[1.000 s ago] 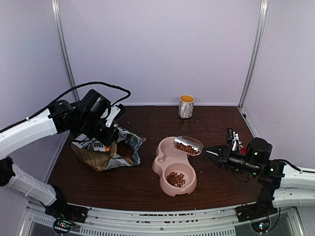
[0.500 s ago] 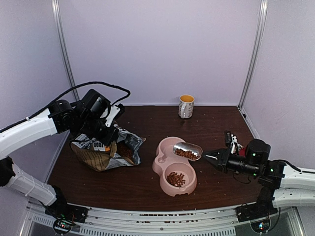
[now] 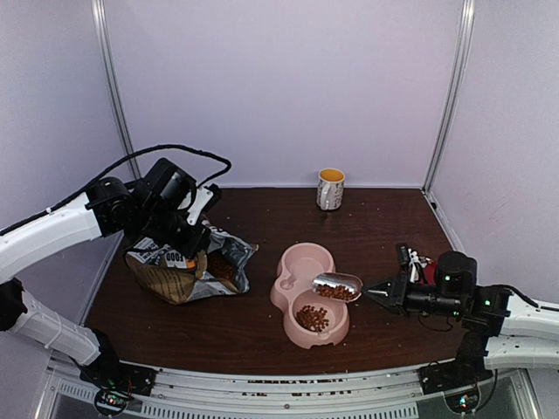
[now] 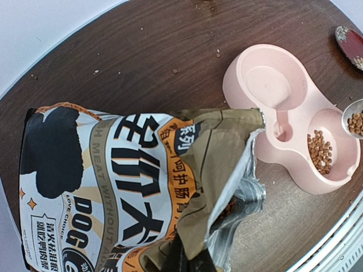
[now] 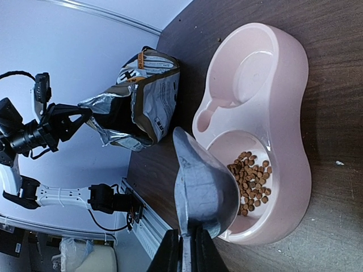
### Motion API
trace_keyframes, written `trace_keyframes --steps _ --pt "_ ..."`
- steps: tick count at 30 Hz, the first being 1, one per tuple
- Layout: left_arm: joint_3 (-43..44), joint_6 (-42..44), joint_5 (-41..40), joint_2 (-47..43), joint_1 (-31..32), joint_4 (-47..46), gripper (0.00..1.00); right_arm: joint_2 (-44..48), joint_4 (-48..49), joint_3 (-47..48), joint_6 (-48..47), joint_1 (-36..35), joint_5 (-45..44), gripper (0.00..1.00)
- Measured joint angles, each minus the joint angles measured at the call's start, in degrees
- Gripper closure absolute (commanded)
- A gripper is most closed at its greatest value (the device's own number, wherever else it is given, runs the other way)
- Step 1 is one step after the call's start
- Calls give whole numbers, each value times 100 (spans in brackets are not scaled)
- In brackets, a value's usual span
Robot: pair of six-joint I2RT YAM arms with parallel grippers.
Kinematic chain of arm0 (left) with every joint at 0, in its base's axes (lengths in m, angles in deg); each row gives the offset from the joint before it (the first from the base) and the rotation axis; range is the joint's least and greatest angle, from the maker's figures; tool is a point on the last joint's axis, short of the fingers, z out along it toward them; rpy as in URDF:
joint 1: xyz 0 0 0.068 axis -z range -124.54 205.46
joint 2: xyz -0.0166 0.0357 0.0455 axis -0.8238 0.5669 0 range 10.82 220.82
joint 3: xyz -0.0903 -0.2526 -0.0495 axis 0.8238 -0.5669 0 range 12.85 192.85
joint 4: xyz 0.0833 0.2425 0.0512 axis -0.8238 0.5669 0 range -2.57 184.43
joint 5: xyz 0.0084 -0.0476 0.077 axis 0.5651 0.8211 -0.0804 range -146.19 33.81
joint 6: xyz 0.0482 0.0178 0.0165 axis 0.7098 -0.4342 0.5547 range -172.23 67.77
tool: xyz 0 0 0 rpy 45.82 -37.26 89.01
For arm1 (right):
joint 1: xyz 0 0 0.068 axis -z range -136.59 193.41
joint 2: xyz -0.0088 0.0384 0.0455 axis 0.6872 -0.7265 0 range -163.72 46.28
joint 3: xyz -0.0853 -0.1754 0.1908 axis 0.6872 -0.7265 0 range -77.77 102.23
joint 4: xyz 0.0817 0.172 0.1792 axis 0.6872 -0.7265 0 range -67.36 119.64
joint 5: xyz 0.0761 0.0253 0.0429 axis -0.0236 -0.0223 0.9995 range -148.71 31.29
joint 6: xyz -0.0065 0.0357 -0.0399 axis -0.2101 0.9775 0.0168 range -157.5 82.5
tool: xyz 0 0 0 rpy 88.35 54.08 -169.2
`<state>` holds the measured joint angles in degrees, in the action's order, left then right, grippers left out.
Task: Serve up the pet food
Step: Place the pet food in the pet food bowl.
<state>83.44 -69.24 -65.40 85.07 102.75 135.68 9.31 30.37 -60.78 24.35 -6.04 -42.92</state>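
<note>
Right pincer [image 3: 376,289] grips the scoop [image 3: 337,284], kibble [image 3: 333,292] poised at the bowl's [image 3: 306,258] near compartment for tipping. Left pincer [image 4: 186,258] clamps the bag [image 4: 102,187], propping its mouth open.

One bag [image 3: 166,278], one pink double bowl [image 3: 306,259], one scoop [image 3: 348,279], one mug [image 3: 330,188], many kibble pellets [image 3: 312,318].
</note>
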Motion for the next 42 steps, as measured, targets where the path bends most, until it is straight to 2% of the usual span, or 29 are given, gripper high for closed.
trace_keyframes --steps 42 --pt "0 0 48 0 -48 -20 100 -385 -1705 992 -785 -59 321 100"
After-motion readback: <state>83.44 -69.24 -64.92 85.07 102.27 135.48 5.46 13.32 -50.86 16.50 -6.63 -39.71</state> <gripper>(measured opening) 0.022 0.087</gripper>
